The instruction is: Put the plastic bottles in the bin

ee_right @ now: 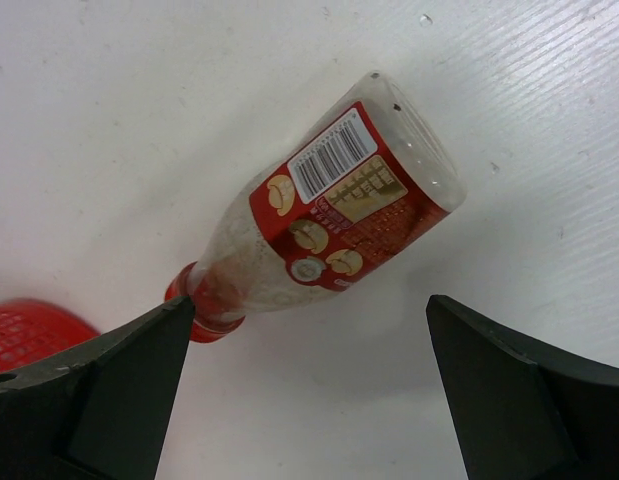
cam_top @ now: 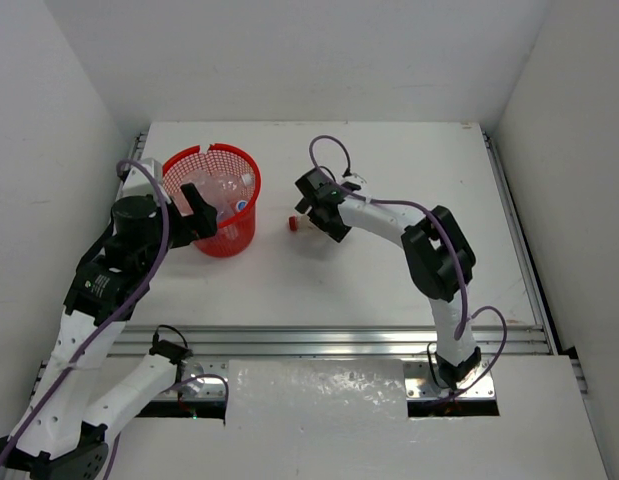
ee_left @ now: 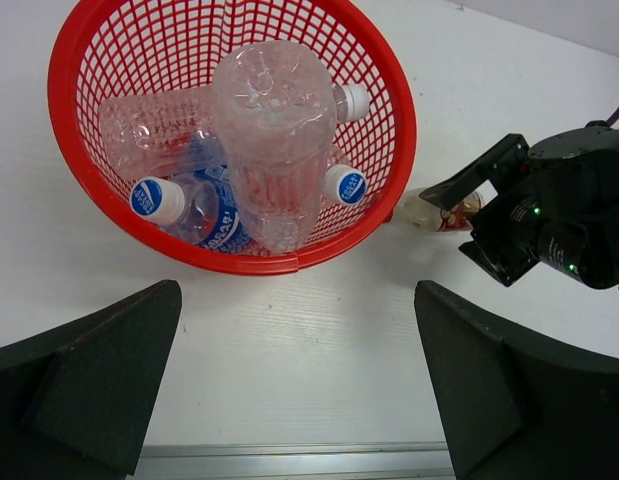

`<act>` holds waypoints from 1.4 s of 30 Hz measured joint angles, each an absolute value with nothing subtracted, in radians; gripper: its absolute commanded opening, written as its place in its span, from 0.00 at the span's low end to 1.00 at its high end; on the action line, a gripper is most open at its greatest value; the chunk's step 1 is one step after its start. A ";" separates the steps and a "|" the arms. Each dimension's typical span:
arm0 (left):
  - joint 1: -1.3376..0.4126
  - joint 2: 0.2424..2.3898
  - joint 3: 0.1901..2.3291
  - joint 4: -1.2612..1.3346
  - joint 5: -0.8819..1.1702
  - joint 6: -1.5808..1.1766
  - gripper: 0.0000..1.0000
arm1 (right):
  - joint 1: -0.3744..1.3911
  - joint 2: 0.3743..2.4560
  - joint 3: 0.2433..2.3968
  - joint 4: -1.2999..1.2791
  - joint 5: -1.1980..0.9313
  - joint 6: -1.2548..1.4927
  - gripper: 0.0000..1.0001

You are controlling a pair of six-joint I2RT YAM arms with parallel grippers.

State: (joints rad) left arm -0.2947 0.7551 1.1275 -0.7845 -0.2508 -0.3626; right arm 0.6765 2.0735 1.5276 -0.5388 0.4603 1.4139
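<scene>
The bin (ee_left: 229, 262), a red mesh basket, stands at the back left of the table (cam_top: 204, 152) and holds several plastic bottles. Among them are a large clear one (ee_left: 274, 130) and one with a blue label (ee_left: 211, 215). A bottle with a red label and red cap (ee_right: 339, 210) lies on its side on the table, just right of the bin (cam_top: 293, 224). My right gripper (ee_right: 309, 302) hovers open above it, its left finger near the cap, holding nothing. At the near side of the bin my left gripper (ee_left: 297, 290) is open and empty.
A metal rail (cam_top: 329, 340) runs along the near edge of the white table. White walls close in the back and both sides. In the left wrist view the right gripper (ee_left: 504, 215) sits close to the right of the bin.
</scene>
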 measured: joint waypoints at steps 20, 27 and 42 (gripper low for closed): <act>-0.295 0.731 1.057 -0.757 -0.245 -0.344 1.00 | 0.651 2.356 1.904 -0.801 0.382 1.723 0.94; -0.295 0.734 1.057 -0.752 -0.233 -0.344 1.00 | 0.610 2.243 1.692 -0.698 0.356 1.674 0.19; -0.295 0.790 1.010 -0.555 0.428 -0.410 1.00 | 0.606 1.464 0.834 0.096 -0.100 0.620 0.10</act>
State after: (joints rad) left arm -0.2955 0.7902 1.0100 -0.5549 0.4282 -0.4095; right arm 0.6064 1.4639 0.8345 0.0959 -0.1001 0.6197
